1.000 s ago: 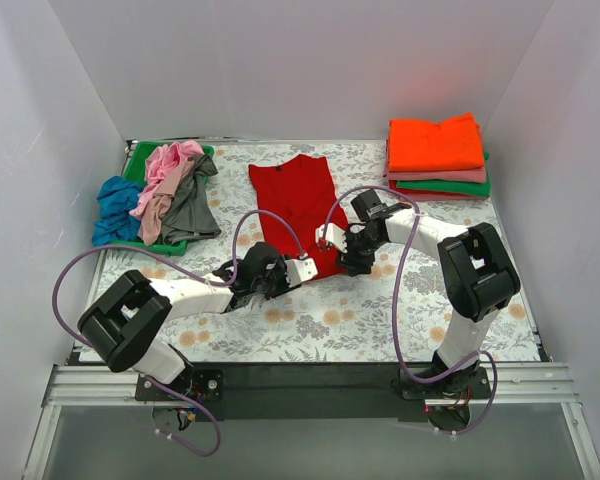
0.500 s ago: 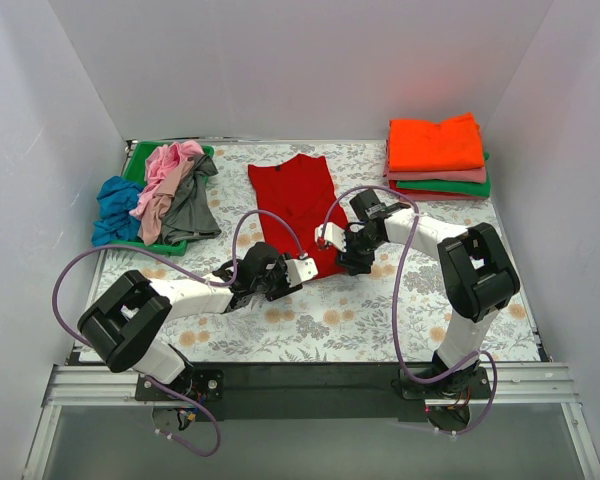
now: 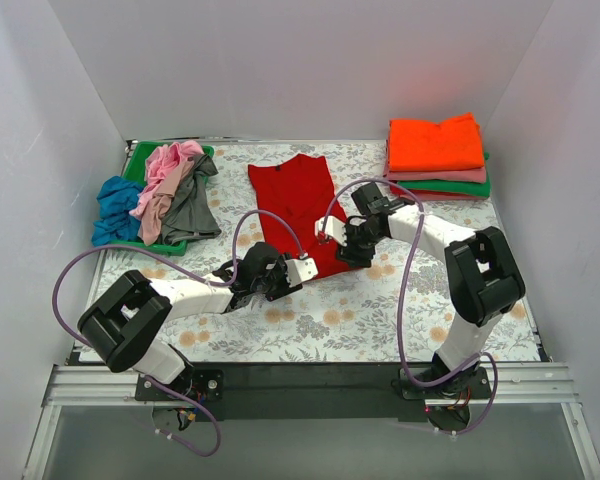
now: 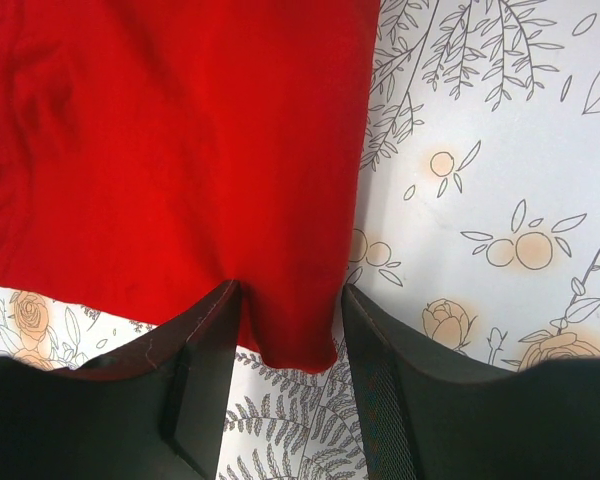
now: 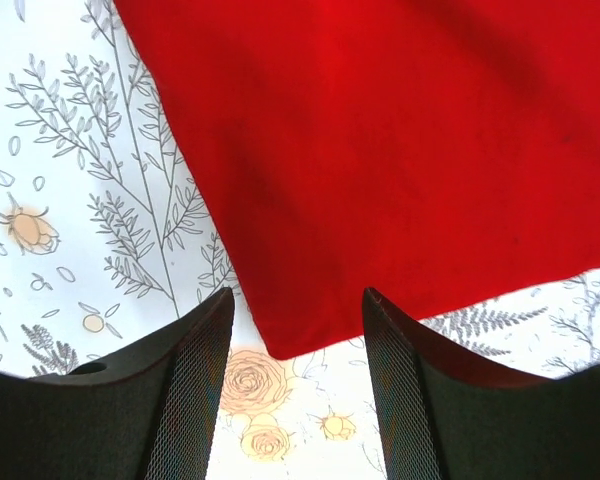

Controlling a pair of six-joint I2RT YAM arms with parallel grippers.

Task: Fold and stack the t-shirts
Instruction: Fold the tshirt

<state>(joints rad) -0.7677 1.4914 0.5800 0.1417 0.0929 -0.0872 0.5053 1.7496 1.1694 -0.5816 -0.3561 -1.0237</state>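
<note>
From above, the red t-shirt is seen laid flat on the floral tablecloth, its long axis running away from the arms. Its near hem is flanked by the left gripper and the right gripper, both equally near. A folded stack lies far right, an unfolded heap far left.

At the left wrist, one hem corner is framed between half-parted fingers, with nothing clasped.

At the right wrist, the other corner is likewise straddled by fingers held apart, ungripped.
</note>
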